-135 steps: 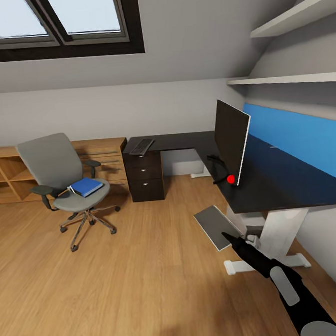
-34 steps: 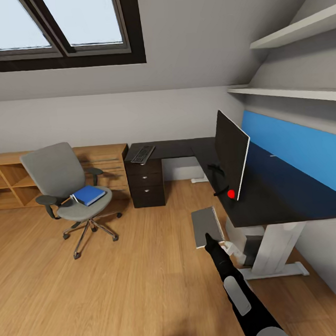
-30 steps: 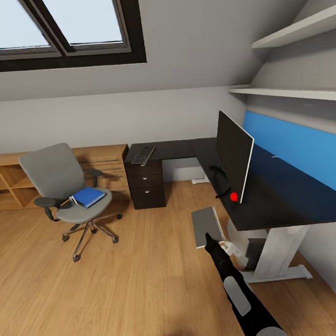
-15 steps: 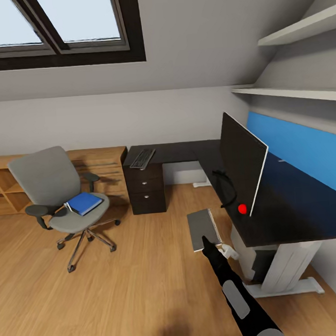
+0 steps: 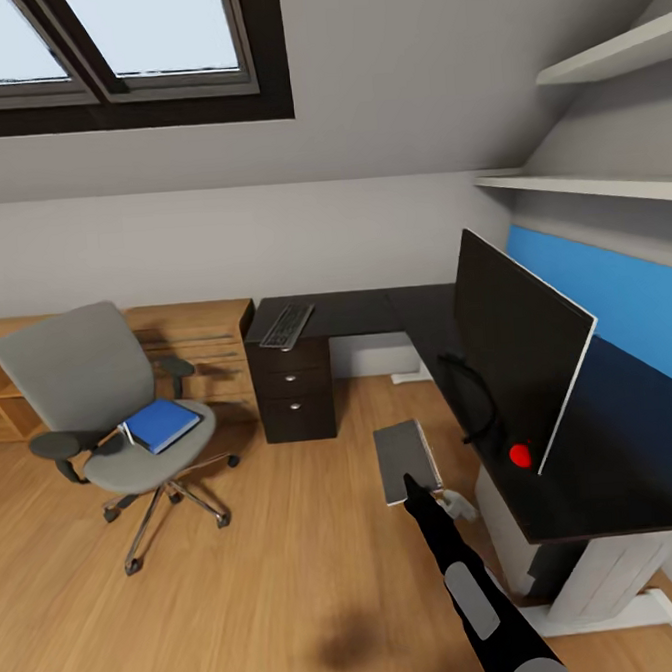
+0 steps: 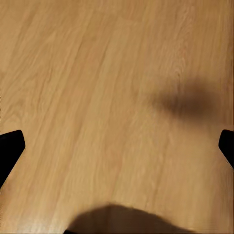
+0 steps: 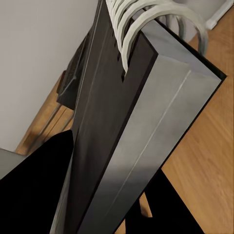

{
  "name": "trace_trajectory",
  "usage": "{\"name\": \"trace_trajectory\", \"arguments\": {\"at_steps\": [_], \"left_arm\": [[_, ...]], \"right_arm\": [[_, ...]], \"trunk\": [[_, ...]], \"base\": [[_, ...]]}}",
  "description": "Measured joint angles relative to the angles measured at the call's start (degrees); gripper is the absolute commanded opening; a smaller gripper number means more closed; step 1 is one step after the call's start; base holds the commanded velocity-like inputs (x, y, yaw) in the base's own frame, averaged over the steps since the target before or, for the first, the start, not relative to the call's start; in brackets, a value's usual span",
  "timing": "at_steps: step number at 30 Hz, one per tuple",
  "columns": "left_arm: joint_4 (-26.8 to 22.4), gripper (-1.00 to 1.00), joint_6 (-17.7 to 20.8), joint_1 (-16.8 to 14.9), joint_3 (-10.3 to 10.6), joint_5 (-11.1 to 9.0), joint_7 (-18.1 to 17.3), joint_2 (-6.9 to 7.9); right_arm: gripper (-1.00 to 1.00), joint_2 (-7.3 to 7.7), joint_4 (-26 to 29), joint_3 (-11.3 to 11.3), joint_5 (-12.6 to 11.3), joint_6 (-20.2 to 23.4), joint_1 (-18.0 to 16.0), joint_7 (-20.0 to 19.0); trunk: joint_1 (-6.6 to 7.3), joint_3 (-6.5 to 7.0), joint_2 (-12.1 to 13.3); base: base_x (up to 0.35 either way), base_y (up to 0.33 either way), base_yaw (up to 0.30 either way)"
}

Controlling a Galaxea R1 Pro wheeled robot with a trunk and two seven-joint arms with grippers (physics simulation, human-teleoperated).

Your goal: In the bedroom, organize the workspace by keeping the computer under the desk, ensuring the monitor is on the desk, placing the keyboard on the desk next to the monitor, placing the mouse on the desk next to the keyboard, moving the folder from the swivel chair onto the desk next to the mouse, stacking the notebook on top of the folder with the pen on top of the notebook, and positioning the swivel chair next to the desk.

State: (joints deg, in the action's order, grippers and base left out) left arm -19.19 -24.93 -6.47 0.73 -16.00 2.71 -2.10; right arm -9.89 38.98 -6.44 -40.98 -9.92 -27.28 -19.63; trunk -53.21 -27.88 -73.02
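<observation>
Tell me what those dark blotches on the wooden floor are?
Head view: a soft shadow on the floor, likely the robot's own. Left wrist view: the same kind of blurry dark patch. Right wrist view: the notebook sits very close, held between the black gripper fingers.

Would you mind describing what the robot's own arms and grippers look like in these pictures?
In the head view, the right arm is slim and matte black, with a rounded light-grey oblong panel inset along its upper face, tapering to a narrow black right gripper. In the left wrist view, the left gripper shows as two plain black fingertips at the picture's edges. No cables or markings are visible.
</observation>
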Motion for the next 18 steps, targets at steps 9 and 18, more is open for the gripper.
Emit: {"name": "trace_trajectory", "arguments": {"at_steps": [9,18], "left_arm": [[0.0,1.0,0.0,0.0,0.0,0.0,0.0,0.0],[0.0,1.0,0.0,0.0,0.0,0.0,0.0,-0.02]], "right_arm": [[-1.0,0.02,-0.6,0.0,0.0,0.0,0.0,0.0],[-1.0,0.09,-0.7,0.0,0.0,-0.1,0.0,0.0]], "trunk": [[0.0,0.0,0.0],[-0.01,0.0,0.0]], "base": [[0.289,0.222,0.0],[0.241,0.101,0.0]]}}
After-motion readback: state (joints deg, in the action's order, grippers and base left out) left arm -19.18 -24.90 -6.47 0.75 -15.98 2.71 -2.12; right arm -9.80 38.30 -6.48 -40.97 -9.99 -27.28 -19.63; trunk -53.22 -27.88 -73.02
